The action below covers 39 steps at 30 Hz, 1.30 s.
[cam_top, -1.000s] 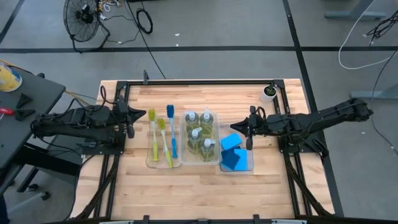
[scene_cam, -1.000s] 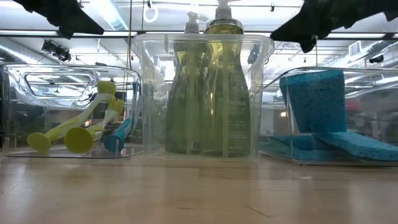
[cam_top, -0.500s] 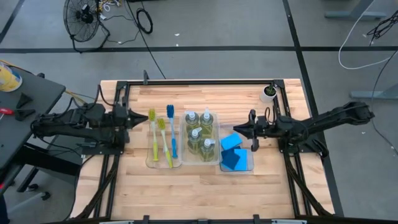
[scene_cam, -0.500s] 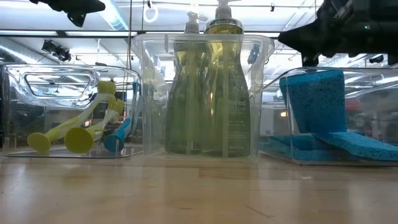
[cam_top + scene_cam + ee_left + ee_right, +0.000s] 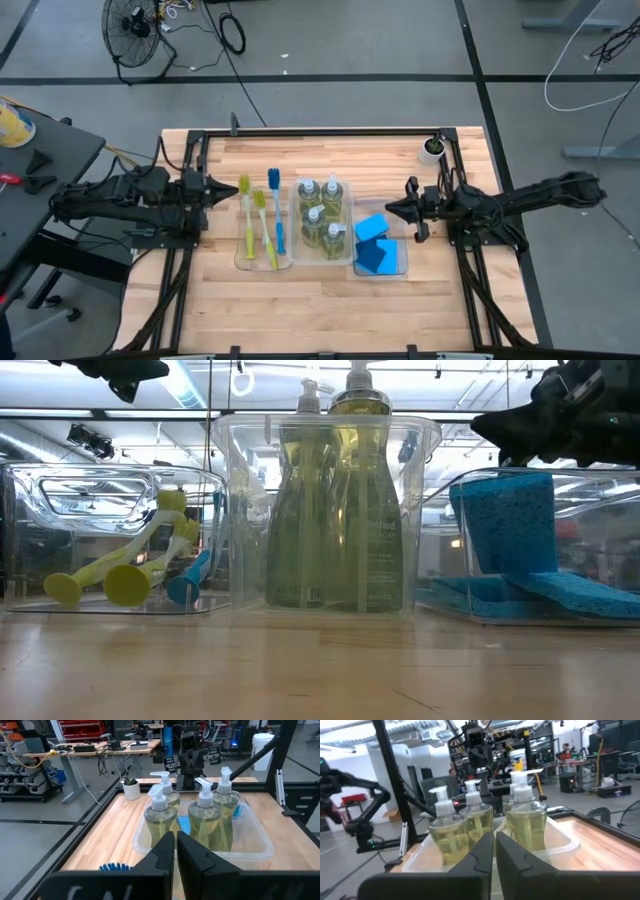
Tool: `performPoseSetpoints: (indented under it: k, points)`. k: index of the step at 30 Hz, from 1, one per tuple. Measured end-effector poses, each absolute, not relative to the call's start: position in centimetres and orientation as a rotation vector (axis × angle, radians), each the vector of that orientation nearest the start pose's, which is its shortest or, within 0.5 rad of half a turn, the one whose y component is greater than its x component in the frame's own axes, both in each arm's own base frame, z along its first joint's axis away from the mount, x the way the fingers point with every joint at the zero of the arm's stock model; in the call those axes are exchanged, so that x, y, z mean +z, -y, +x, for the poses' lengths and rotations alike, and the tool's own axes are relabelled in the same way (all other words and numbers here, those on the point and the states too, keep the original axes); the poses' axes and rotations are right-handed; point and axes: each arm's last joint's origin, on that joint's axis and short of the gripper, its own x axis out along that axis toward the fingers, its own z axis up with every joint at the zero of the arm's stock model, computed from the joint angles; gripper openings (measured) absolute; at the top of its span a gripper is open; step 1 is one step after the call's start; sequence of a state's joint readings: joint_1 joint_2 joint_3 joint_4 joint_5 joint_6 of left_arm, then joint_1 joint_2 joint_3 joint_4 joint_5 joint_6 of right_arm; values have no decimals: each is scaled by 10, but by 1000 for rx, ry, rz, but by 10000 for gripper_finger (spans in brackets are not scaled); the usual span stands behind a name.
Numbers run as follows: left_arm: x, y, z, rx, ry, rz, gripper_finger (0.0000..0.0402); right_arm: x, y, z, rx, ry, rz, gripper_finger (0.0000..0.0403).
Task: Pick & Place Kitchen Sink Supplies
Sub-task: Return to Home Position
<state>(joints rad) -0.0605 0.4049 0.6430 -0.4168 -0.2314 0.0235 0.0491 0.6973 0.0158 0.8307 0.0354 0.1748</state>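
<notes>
Several pump bottles of yellow-green soap (image 5: 320,216) stand upright in the middle clear tray (image 5: 340,500). Three brushes (image 5: 262,222), two yellow-green and one blue, lie in the left tray with their heads toward the far edge. Blue sponges (image 5: 372,245) fill the right tray; one stands on edge (image 5: 502,520) and the others lie flat. My left gripper (image 5: 226,189) hovers shut left of the brush tray, above the table. My right gripper (image 5: 389,209) hovers shut over the far right corner of the sponge tray. Both wrist views look past shut fingers (image 5: 175,842) (image 5: 494,842) at the bottles.
A small white cup (image 5: 432,150) with a plant stands at the table's far right corner. Black frame rails (image 5: 300,131) run along the far edge and both sides. Bare wood lies in front of the three trays (image 5: 300,300).
My right gripper has drawn back toward the table's right edge and come down a little, staying shut. My left gripper rose slightly and turned about its wrist early in the second, then held still. Nothing in the trays has moved.
</notes>
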Motion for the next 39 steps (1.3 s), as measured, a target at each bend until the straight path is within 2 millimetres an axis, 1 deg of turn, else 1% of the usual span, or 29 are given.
performPoseSetpoints:
  k: [7,15,24,30,33,39]
  points:
    - [307,-1,96,169,-178,45,25,172,-2,139,13,61,175,25]
    - [307,-1,96,171,-177,37,26,168,1,135,-10,0,178,25]
    - [307,-1,96,173,-176,36,26,168,1,128,8,-11,202,25]
    - [307,-1,96,174,-176,31,26,164,-3,124,116,-72,234,25]
    - [307,-1,96,174,-174,30,25,165,-3,123,149,-73,237,25]
    - [307,-2,96,192,-174,31,26,160,-2,120,90,-112,236,25]
